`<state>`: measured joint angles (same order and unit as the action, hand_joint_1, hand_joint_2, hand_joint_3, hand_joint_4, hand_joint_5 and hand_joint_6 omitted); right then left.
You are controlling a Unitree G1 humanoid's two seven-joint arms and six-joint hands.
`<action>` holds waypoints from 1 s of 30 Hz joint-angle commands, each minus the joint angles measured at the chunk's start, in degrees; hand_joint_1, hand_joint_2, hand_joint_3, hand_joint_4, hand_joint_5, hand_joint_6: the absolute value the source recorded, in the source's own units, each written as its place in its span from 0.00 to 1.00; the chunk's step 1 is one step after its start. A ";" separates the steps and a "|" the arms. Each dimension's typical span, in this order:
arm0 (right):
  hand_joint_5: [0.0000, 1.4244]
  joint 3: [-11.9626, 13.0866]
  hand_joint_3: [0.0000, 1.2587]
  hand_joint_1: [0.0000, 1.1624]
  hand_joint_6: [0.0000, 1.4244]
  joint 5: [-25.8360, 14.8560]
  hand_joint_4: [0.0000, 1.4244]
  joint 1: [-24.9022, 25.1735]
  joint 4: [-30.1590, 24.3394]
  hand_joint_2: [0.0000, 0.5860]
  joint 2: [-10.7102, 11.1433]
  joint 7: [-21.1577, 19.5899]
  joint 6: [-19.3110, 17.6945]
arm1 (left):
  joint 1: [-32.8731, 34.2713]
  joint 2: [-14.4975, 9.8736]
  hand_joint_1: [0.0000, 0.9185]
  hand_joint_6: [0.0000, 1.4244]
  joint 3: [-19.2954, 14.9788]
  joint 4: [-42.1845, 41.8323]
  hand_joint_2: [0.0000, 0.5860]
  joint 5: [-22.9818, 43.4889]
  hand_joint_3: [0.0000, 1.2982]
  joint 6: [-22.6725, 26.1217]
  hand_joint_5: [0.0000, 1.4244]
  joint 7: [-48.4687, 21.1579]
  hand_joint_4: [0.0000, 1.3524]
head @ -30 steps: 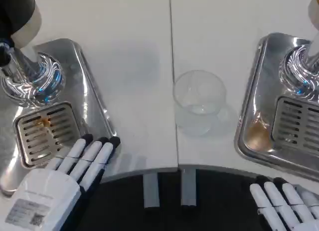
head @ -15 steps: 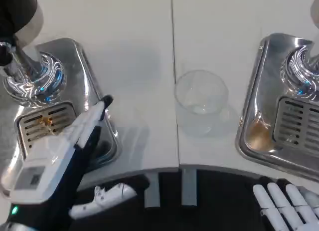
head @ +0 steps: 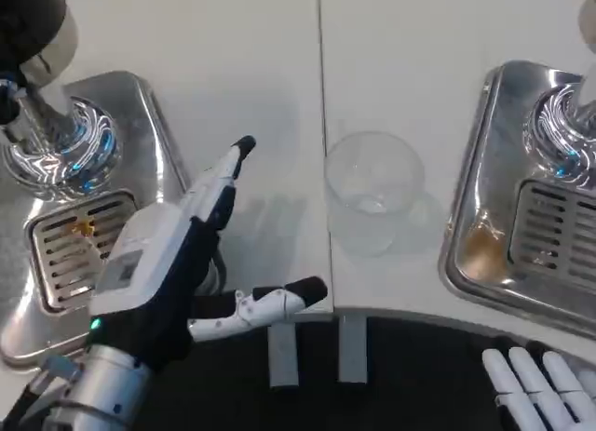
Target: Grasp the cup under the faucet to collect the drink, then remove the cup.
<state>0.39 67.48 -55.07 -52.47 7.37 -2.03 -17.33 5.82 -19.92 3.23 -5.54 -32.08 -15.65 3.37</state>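
Observation:
A clear plastic cup (head: pixel 373 189) stands upright and empty on the white table (head: pixel 419 68), just right of the centre seam, between two steel drip trays. My left hand (head: pixel 177 259) is raised on edge over the left tray's right rim, fingers stretched toward the cup and thumb spread out below; it holds nothing and is a hand's width left of the cup. My right hand (head: pixel 545 389) lies low at the bottom right corner, fingers straight, holding nothing. A faucet base (head: pixel 58 150) stands on the left tray and another faucet base (head: pixel 568 133) on the right tray.
The left drip tray (head: pixel 140 96) has a slotted grate (head: pixel 79 245) with an orange stain. The right drip tray (head: pixel 484 254) shows a brown puddle beside its grate. The table's dark front edge (head: pixel 391 347) runs along the bottom.
My left hand has lifted off the tray's front corner, turned on edge and moved right and forward toward the cup, thumb opening out. The right hand stayed put. The cup stayed put.

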 commanded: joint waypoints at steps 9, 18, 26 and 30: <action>0.00 0.71 0.00 0.21 0.05 -1.67 0.00 -0.90 -1.74 0.76 -0.07 3.07 -0.07 | 11.90 2.80 0.37 0.12 3.57 14.35 0.11 -0.15 0.00 1.53 0.04 4.80 0.00; 0.00 0.81 0.00 0.21 0.06 -1.81 0.00 -1.36 -2.18 0.76 -0.34 3.21 -0.21 | 14.19 4.09 0.38 0.13 6.96 15.57 0.10 0.15 0.00 0.56 0.06 4.34 0.00; 0.00 0.50 0.00 0.21 0.07 -2.17 0.00 -1.25 -2.28 0.76 -0.58 3.33 -0.18 | 16.40 5.35 0.38 0.16 9.28 17.54 0.10 -1.21 0.00 2.35 0.08 4.85 0.00; 0.00 0.34 0.00 0.21 0.07 -2.41 0.00 -1.15 -2.40 0.76 -0.67 3.46 -0.15 | 18.11 6.16 0.39 0.17 9.83 19.79 0.11 -1.24 0.00 3.20 0.09 5.29 0.00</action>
<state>0.70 65.75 -55.33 -54.31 7.04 0.96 -17.39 22.98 -14.38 12.53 12.39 -32.74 -13.39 7.87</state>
